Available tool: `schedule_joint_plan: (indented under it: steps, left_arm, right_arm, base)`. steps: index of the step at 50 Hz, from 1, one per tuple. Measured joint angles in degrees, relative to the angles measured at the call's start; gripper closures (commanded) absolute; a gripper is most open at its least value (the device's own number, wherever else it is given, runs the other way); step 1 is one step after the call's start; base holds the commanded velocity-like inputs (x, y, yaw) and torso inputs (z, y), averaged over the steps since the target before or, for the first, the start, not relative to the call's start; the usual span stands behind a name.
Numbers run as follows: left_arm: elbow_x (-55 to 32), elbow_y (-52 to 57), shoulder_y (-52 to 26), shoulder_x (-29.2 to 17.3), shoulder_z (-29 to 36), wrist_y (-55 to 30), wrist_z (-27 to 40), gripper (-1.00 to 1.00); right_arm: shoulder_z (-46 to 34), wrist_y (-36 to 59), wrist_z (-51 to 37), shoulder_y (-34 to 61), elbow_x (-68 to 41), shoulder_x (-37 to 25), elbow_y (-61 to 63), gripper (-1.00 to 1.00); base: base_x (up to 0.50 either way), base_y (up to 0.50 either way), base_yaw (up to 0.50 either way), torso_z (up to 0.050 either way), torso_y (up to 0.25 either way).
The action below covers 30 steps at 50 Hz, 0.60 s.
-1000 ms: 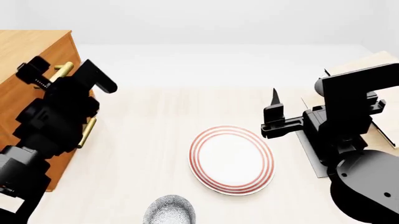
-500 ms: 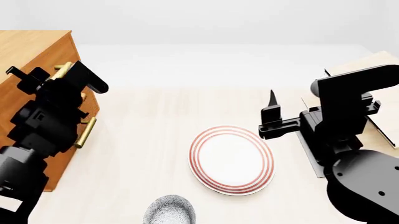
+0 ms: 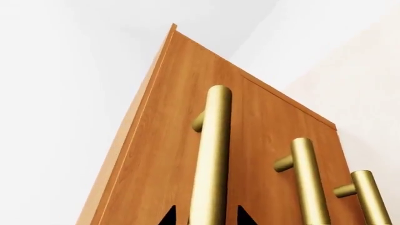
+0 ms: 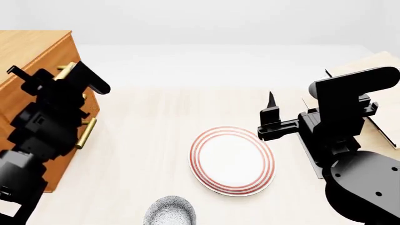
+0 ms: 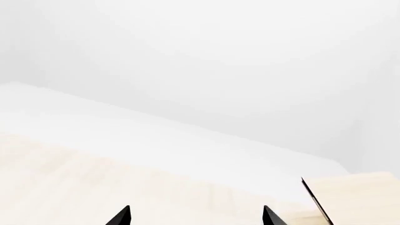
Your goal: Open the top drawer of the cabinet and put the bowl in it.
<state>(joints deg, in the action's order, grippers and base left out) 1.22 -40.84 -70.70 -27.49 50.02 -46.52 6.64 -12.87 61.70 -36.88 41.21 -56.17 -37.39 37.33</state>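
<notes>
left gripper (image 3: 206, 218) jaws straddle top drawer (image 3: 187, 154) handle | contact unclear

No readable text, labels, brands, numbers or signs appear on anything.

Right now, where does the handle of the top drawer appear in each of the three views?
Left wrist view: the top drawer's handle runs up the middle, between the left gripper fingertips.
Head view: a short brass piece shows behind the left arm.
Right wrist view: not in it.
Shared landmark: the cabinet.
</notes>
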Motion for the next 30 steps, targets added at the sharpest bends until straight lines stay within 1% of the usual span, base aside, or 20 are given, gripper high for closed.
schedule_joint_plan:
  steps: [30]
  left_arm:
    - [0.8,14.9,4.4,-2.0,1.3,-3.5,-1.5,1.0]
  right_arm:
    - [-0.4,-0.1,-0.4,0.7,-0.6,0.1,-0.2,-1.0]
  base:
    - [0.0,0.0,0.0,0.0,0.0]
